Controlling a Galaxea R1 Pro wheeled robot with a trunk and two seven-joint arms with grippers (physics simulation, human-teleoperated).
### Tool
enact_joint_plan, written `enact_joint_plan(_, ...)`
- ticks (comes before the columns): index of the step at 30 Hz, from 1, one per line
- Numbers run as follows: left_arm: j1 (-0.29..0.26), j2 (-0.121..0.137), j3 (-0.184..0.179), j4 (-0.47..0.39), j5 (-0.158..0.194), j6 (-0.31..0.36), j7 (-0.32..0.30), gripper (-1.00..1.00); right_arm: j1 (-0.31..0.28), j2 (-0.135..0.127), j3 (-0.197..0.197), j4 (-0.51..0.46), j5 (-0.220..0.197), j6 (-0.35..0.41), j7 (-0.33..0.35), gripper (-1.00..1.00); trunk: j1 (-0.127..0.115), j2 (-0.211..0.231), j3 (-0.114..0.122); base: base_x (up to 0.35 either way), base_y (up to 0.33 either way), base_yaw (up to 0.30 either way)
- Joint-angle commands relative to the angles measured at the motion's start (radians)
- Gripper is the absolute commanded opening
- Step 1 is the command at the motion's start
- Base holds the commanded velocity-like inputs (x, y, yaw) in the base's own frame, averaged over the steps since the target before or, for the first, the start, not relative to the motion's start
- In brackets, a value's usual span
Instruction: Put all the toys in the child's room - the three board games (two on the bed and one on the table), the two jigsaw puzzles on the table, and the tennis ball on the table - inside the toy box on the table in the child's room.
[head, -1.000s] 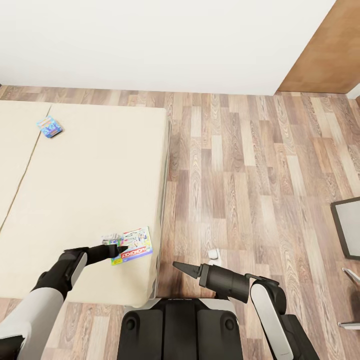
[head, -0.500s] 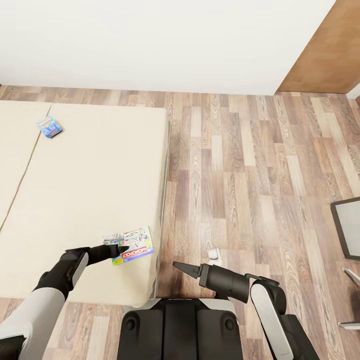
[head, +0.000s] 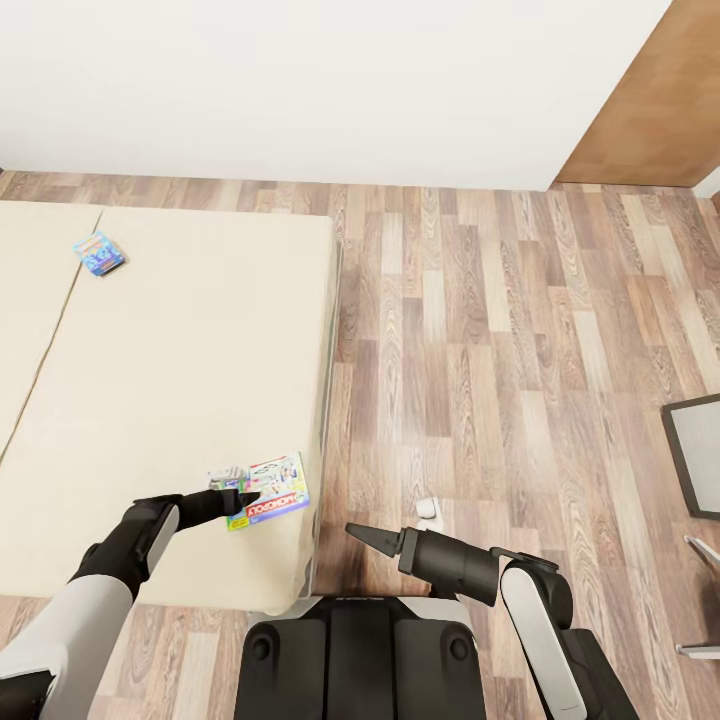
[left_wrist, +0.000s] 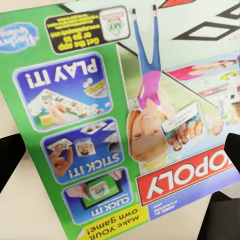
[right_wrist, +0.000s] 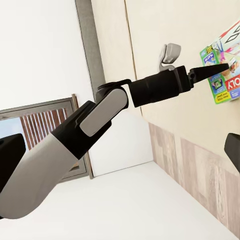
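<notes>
at the far left of the head view we note the blue board game (head: 99, 254) lying flat on the bed (head: 180, 330), well apart from both arms and near the seam in the cream top. moving right, the left gripper (head: 236, 496) sits over the near corner of the bed, its dark fingertips laid across the left edge of the green-edged board game (head: 266, 490). in the left wrist view that lid (left_wrist: 125, 120) lies between the two fingers (left_wrist: 10, 155), which stand spread at either side of it; we judge the claw apart and not yet clamped on the box. the box lies flat, close to the bed's right edge.

our judgement of the step in hand: secure this box for lifting. a thin flat box on a soft top offers little to pinch, so we recommend bringing the fingers down astride one edge, seating one tip under it, then closing firmly before raising. dragging the box toward the bed edge to gain an overhang is an option, but it risks a fall to the floor (head: 480, 330).

further right, the right gripper (head: 362, 534) hangs idle over the floor beside the bed; its tips stand wide apart, open. a small white object (head: 427, 508) lies on the planks nearby. the toy box is elsewhere.
</notes>
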Motion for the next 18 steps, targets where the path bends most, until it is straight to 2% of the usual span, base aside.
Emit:
enact_joint_plan(1, 0.0, -0.001, 0.004, -0.001, -0.001, 0.008, -0.005, 1.0, 0.0, 0.001, -0.001, 0.0, 0.002, 0.005, 0.003, 1.0, 0.001, -0.002, -0.001, 0.0, 0.0, 0.0)
enact_joint_plan(18, 0.0, -0.001, 0.004, -0.002, 0.003, 0.008, -0.009, 1.0, 0.0, 0.001, -0.001, 0.0, 0.001, 0.005, 0.003, 1.0, 0.001, -0.002, -0.001, 0.0, 0.0, 0.0)
